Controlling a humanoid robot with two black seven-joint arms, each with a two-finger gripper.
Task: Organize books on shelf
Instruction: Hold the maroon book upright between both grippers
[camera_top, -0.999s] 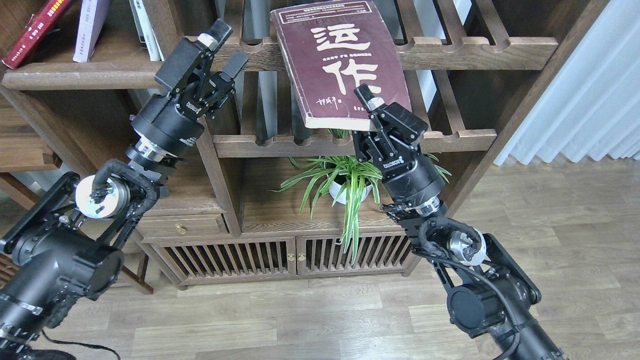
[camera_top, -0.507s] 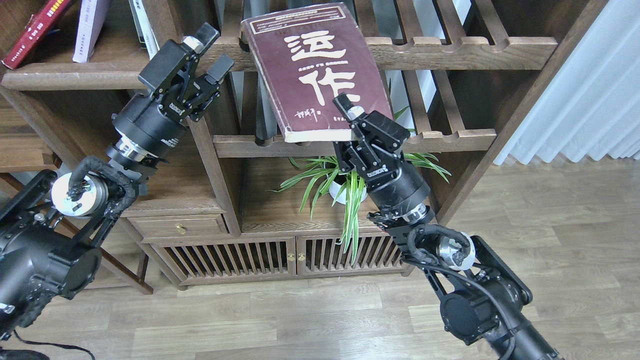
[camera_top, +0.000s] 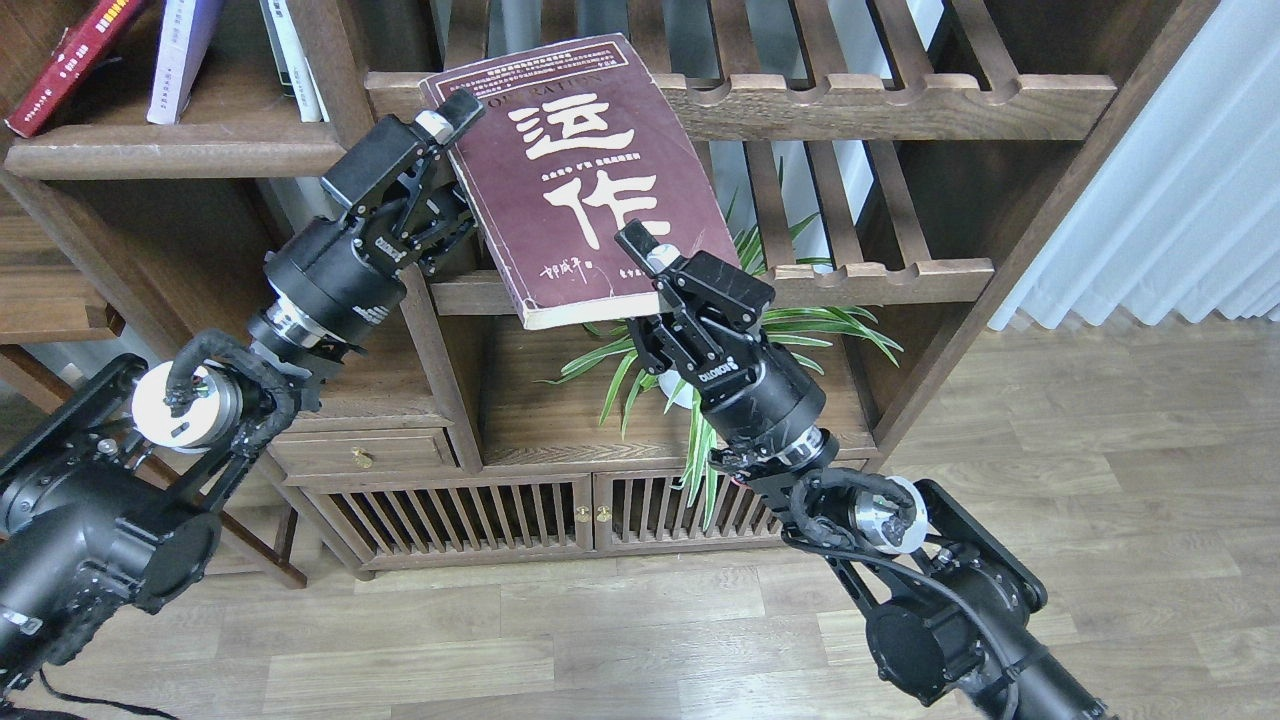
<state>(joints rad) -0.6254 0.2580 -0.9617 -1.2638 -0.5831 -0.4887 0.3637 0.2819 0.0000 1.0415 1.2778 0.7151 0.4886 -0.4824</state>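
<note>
The thick dark maroon book with large white Chinese characters hangs tilted in front of the slatted racks. My right gripper is shut on its lower right corner. My left gripper is at the book's upper left edge. One of its fingers lies over the cover and the other is hidden behind the book. The jaws look spread. The red book and the pale lavender book lean on the dark-brown shelf at top left.
White books stand on the same shelf by the upright post. Slatted racks run behind the maroon book. A potted spider plant stands below it on the cabinet top. A pale curtain hangs at the right.
My right gripper has carried the maroon book left and a little down. My left gripper has moved right, from clear of the book to astride its left edge.
</note>
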